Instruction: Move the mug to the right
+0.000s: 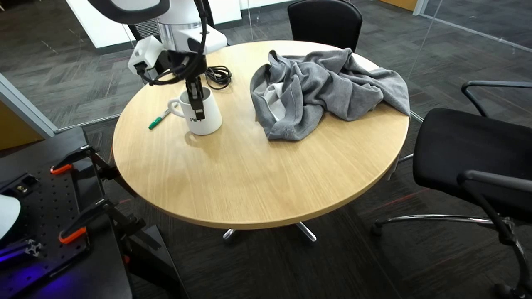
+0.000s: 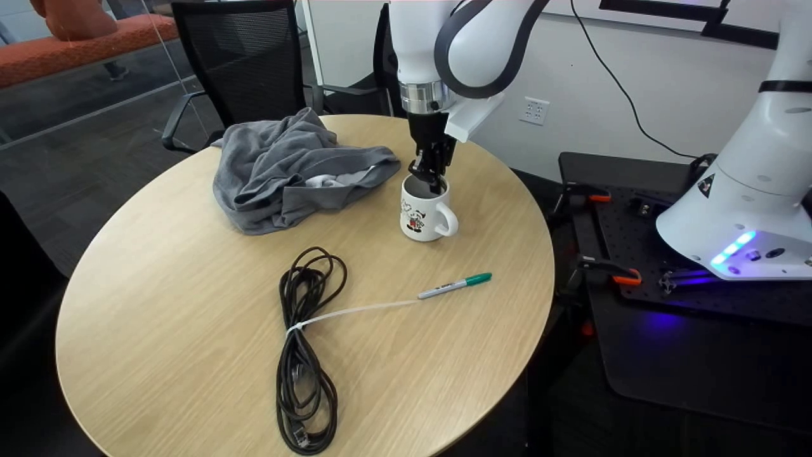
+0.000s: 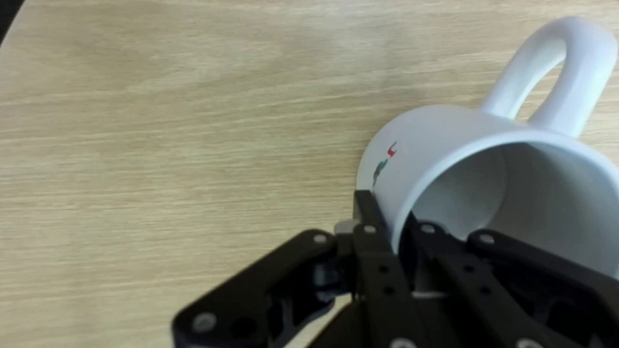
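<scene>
The white mug [image 1: 213, 116] is on the round wooden table, and it also shows in an exterior view [image 2: 415, 219] with a cartoon print and its handle. In the wrist view the mug [image 3: 437, 128] has its open mouth toward the camera and its handle at the upper right. My gripper [image 3: 387, 210] is shut on the mug's wall, one finger outside and one inside the rim. In both exterior views the gripper [image 1: 198, 113] [image 2: 435, 184] reaches down at the rim. The mug's base touches the table.
A green-capped marker [image 1: 157, 121] [image 2: 453, 287] lies near the mug's handle side. A black cable bundle [image 1: 219, 76] [image 2: 303, 362] and a crumpled grey cloth [image 1: 320, 87] [image 2: 279, 174] lie on the table [image 1: 257, 182]. Black chairs [image 1: 474, 145] stand around it. The robot base [image 2: 739, 216] stands beside it.
</scene>
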You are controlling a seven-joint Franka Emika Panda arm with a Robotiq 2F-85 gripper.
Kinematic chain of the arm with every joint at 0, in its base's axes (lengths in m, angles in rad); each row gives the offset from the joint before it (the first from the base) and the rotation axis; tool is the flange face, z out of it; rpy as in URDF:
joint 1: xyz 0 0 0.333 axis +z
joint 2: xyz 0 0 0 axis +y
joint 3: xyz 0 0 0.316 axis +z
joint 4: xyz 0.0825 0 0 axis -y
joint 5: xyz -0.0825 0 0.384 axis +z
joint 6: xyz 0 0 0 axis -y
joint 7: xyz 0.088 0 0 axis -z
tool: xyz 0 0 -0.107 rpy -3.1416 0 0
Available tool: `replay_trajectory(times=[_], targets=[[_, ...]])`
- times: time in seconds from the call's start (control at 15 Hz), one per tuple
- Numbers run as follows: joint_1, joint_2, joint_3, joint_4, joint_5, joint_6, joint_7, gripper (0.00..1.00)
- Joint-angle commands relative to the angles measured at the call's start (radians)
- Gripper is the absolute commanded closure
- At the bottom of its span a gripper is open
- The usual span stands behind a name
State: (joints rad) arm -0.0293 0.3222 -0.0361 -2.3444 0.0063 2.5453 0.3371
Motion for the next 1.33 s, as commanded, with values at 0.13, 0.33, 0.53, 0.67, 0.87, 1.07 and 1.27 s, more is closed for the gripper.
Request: replay_trajectory(times=[0.13, 0.33, 0.53, 0.67, 0.87, 1.07, 1.27], targets=[[0.016, 0.002, -0.055, 0.022, -0.005, -0.024, 0.024, 0.98], [0.006, -0.012, -0.092, 0.011, -0.007, -0.02, 0.036, 0.98], [-0.008, -0.019, -0.131, 0.006, -0.005, -0.02, 0.035, 0.98], [-0.018, -0.02, -0.157, 0.007, -0.005, -0.018, 0.037, 0.98], [-0.037, -0.022, -0.186, 0.013, 0.0, -0.021, 0.034, 0.98], [-0.057, -0.022, -0.21, 0.021, 0.004, -0.026, 0.037, 0.98], [-0.07, -0.021, -0.226, 0.032, 0.003, -0.032, 0.046, 0.98]])
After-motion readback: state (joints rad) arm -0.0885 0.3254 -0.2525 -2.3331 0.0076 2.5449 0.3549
